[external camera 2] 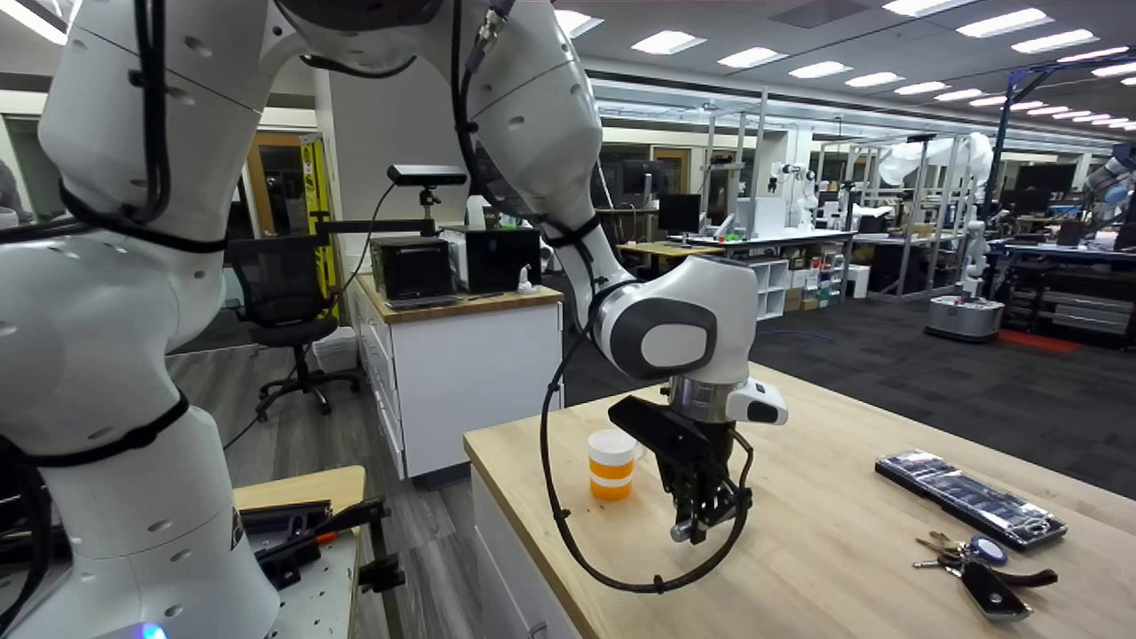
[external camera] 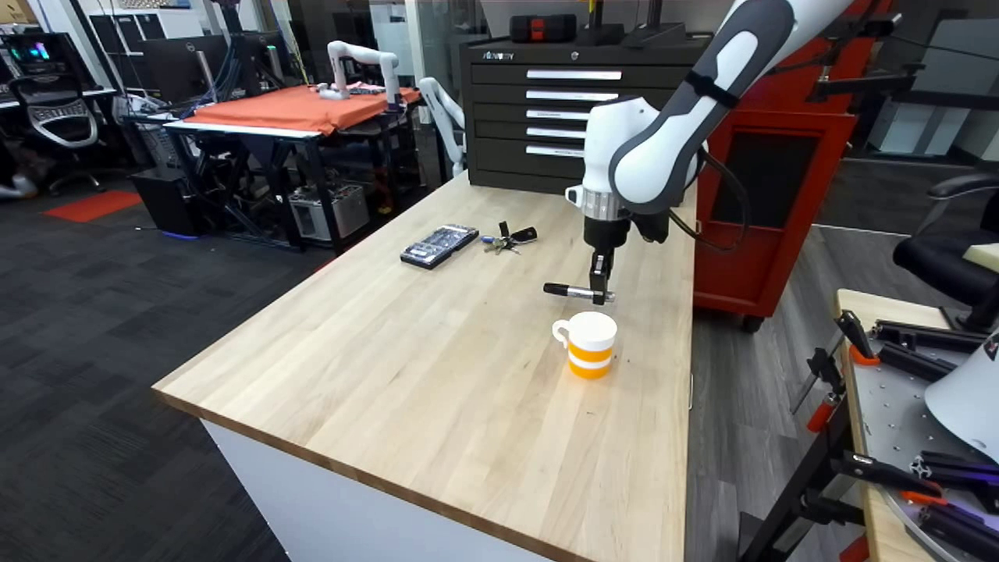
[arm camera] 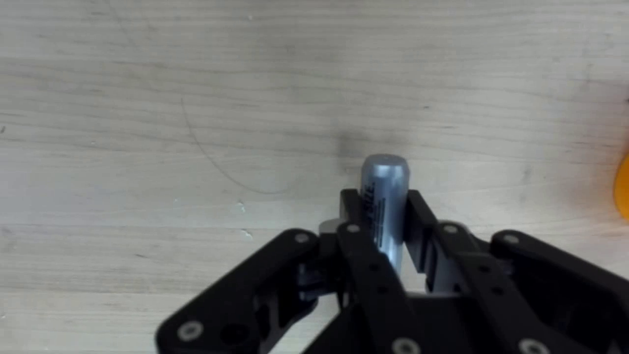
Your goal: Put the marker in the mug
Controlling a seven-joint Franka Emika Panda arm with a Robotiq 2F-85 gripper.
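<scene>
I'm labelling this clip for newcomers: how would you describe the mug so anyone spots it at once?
Start at the wooden tabletop and find the black hand, closed on a marker. Close by stands the mug, upright. Unlike the slim marker, keys and flat case, it is a white cup with orange bands and one side handle.

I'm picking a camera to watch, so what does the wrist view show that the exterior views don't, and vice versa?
Only the wrist view: readable print, "SIZE", on the marker, and a thin curved line on the wooden table. Only the exterior views: the keys, the flat case and the white rim of the mug. Shared: the marker held in the jaws, orange on the mug, and the wooden table.
</scene>
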